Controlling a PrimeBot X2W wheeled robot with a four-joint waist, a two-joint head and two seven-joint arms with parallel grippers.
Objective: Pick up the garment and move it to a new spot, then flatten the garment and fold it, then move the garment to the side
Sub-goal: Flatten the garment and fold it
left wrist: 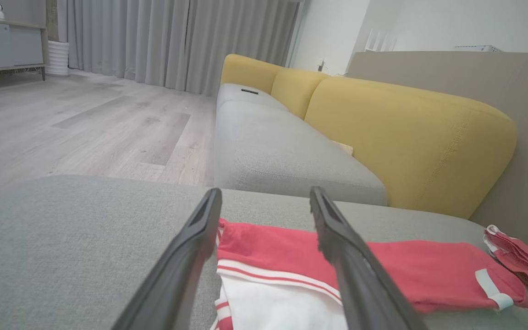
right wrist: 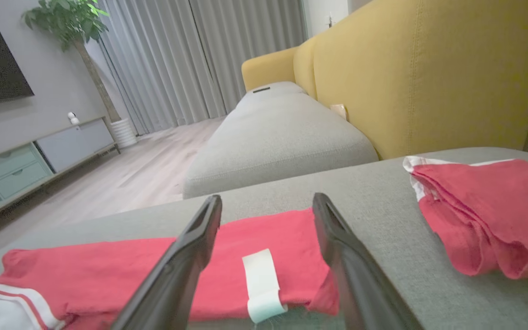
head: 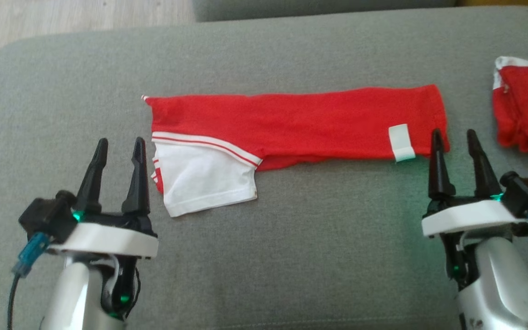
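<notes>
Status, left to right. Left pincer (head: 121,142) hovers low over the grey sofa cushion (head: 291,247), jaws spread wide, nothing in them. Its tips sit just beside the left end of the garment (head: 291,123).

Garment lies flat on the cushion as a long red strip running left to right. It looks folded lengthwise once. White sleeve (head: 204,178) sticks out of the left end toward the robot, not tucked in. White tag (head: 401,142) sits near the strip's right end.

Right pincer (head: 454,133): jaws wide, empty, tips at the near edge of the strip's right end, tag just to their left. Can't tell whether they touch the cloth.

Further right, well apart, a second red garment (head: 527,110) lies bunched at the cushion's edge. My read: not the piece in work.

Progress, as a judgement: relocate and flatten look done, first lengthwise fold looks done. Left to do: deal with the loose sleeve, fold the strip across at least once, then shift the bundle aside. One pincer stands at each end of the strip, which would suit an end-to-end fold. That part is a guess.
</notes>
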